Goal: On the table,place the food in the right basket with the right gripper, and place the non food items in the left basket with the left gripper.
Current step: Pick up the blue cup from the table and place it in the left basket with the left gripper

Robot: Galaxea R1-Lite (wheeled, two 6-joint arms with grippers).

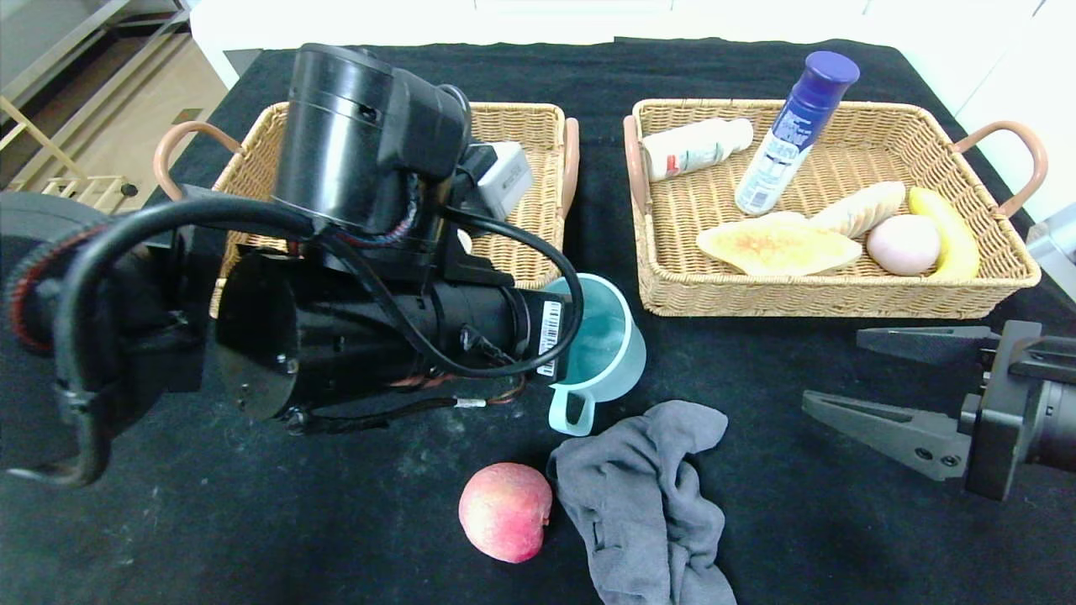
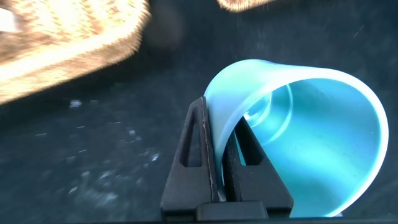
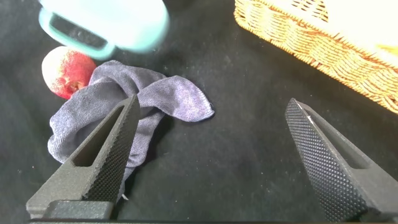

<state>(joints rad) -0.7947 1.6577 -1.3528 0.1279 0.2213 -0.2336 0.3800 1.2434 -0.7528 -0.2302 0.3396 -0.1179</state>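
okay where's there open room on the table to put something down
Bare black cloth lies between the left basket and right basket, and left of the peach. It is crowded where cup, grey cloth and peach cluster.

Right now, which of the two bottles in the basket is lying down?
The white bottle is lying on its side at the back of the right basket. The other one, the bottle with the blue cap, stands leaning beside it.

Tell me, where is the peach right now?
In the head view, the peach sits on the black table near the front edge, just left of the grey cloth and in front of the blue cup.
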